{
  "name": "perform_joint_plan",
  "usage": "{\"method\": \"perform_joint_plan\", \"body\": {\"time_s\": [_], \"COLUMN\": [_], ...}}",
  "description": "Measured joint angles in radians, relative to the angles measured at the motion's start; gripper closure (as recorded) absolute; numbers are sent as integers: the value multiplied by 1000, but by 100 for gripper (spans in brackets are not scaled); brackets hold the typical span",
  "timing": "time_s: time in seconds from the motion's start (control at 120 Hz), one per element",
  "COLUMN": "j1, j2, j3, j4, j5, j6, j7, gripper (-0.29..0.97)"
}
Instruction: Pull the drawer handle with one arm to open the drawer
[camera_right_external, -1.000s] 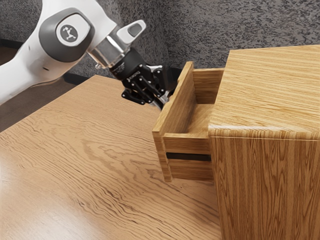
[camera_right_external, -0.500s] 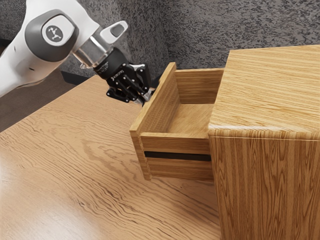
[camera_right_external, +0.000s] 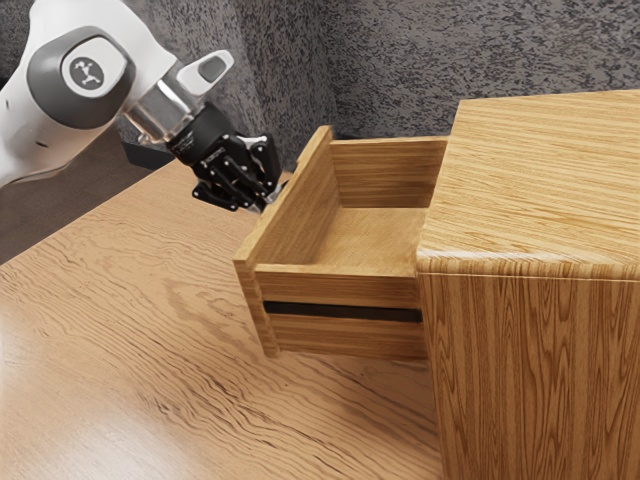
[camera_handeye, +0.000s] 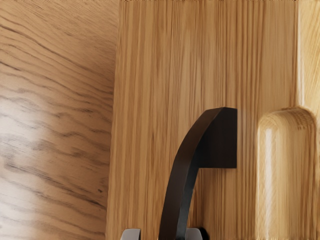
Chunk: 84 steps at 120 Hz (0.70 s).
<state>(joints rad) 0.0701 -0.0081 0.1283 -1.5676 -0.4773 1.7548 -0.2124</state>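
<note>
Tool (camera_right_external: 268, 197) grips the black handle (camera_handeye: 200, 155); drawer (camera_right_external: 340, 290) stands well out of its cabinet (camera_right_external: 530, 200).

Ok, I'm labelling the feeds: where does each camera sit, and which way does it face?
Exterior view: beside the arm, above the table, looking down at the cabinet and its open drawer; the white arm and black claw show.
Wrist view: on the hand, facing the drawer front and its black handle up close.
Shared: the drawer front and the table.
</note>
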Motion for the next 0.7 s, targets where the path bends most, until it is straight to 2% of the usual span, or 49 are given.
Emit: {"method": "perform_joint_plan", "body": {"time_s": [0.375,0.7], "j1": [35,15], "j2": [-26,-64], "j3": [8,84], "j4": [-29,-71], "j5": [-1,-1], "j6": [-2,-4], "j7": [32,56], "gripper": [68,68]}}
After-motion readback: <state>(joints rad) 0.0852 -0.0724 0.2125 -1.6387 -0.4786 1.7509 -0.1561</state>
